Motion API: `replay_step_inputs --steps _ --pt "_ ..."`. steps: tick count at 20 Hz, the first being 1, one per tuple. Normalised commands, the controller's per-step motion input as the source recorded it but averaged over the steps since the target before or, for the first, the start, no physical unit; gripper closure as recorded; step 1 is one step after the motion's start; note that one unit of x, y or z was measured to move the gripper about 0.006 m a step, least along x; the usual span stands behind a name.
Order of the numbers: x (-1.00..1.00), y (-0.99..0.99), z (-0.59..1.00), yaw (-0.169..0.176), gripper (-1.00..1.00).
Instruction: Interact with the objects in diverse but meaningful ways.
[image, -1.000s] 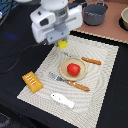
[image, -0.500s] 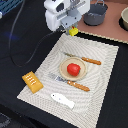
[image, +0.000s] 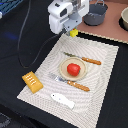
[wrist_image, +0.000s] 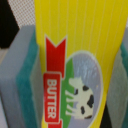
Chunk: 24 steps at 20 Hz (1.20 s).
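Note:
My gripper (image: 71, 31) is shut on the yellow packet (image: 74, 33), held above the far edge of the striped mat. In the wrist view the packet (wrist_image: 75, 60) fills the frame, showing a red "BUTTER" label and a cow, with the grey, teal-padded fingers (wrist_image: 17, 75) pressing on both sides. The red tomato-like ball (image: 73, 69) sits on the tan plate (image: 62, 66). An orange ridged block (image: 32, 81) lies at the mat's corner on the exterior view's left. A white fish-like piece (image: 62, 100) lies near the mat's front edge.
A wooden-handled knife (image: 86, 60) and fork (image: 71, 83) flank the plate. A grey pot (image: 95, 14) stands just behind the gripper on a brown surface, with a bowl (image: 124, 19) at the far right. A black cable (image: 25, 45) hangs from the arm.
The arm has carried the yellow packet toward the exterior view's right and farther back, away from the mat's left side toward the grey pot. The other toys have not moved.

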Motion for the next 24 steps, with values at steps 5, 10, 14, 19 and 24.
replay_step_inputs --steps 5,10,14,19,24 --pt "0.03 0.14 -0.39 0.044 1.00" --pt "0.32 0.22 0.07 0.064 -1.00" --pt "0.22 0.19 0.13 0.050 -1.00" --pt "0.05 0.11 0.54 0.039 -1.00" --pt "-0.05 0.09 1.00 0.011 -1.00"
